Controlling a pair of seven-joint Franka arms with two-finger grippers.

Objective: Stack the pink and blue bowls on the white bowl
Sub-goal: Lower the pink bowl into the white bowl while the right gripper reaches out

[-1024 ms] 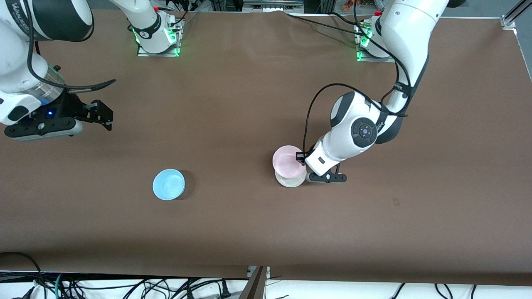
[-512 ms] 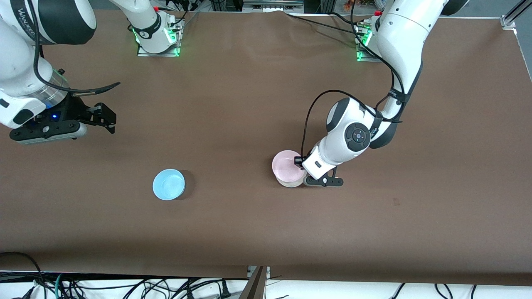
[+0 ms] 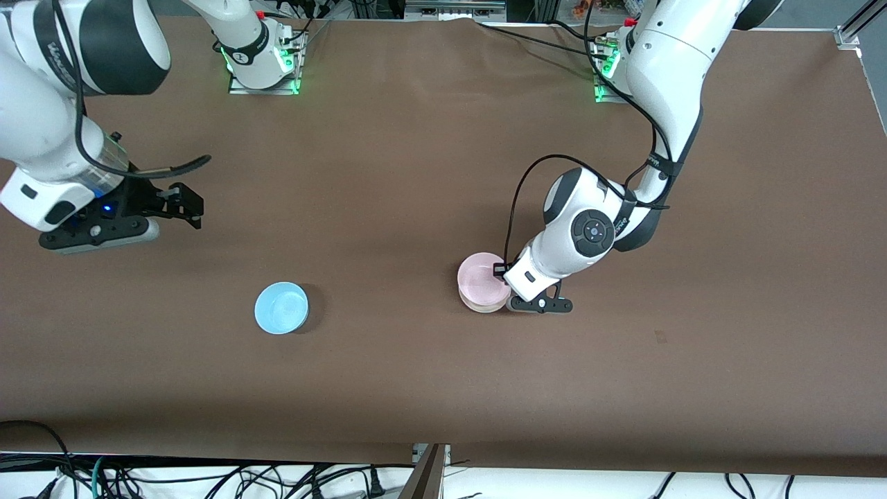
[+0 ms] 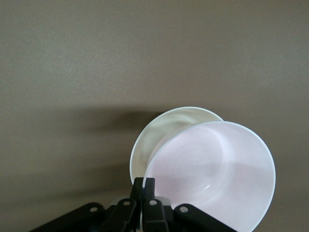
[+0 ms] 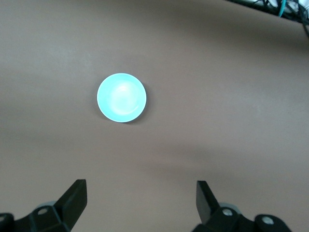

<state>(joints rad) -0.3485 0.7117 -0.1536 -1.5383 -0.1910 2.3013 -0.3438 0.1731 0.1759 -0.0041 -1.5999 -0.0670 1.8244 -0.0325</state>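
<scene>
The pink bowl [image 3: 481, 278] sits tilted in the white bowl [image 3: 484, 304] near the table's middle. My left gripper [image 3: 500, 272] is shut on the pink bowl's rim. In the left wrist view the pink bowl [image 4: 217, 169] leans inside the white bowl [image 4: 147, 142], and the fingers [image 4: 149, 186] pinch its rim at my left gripper [image 4: 144, 182]. The blue bowl [image 3: 281, 308] stands alone toward the right arm's end. My right gripper [image 3: 186, 204] is open in the air over bare table. The right wrist view shows the blue bowl [image 5: 121, 97] well off from my open right gripper [image 5: 140, 186].
Brown table cover [image 3: 416, 173] all round. The arm bases [image 3: 263, 66] stand along the edge farthest from the front camera. Cables [image 3: 208, 478] hang below the near edge.
My left gripper has lowered the pink bowl down onto the white bowl. My right gripper has moved a little toward the blue bowl.
</scene>
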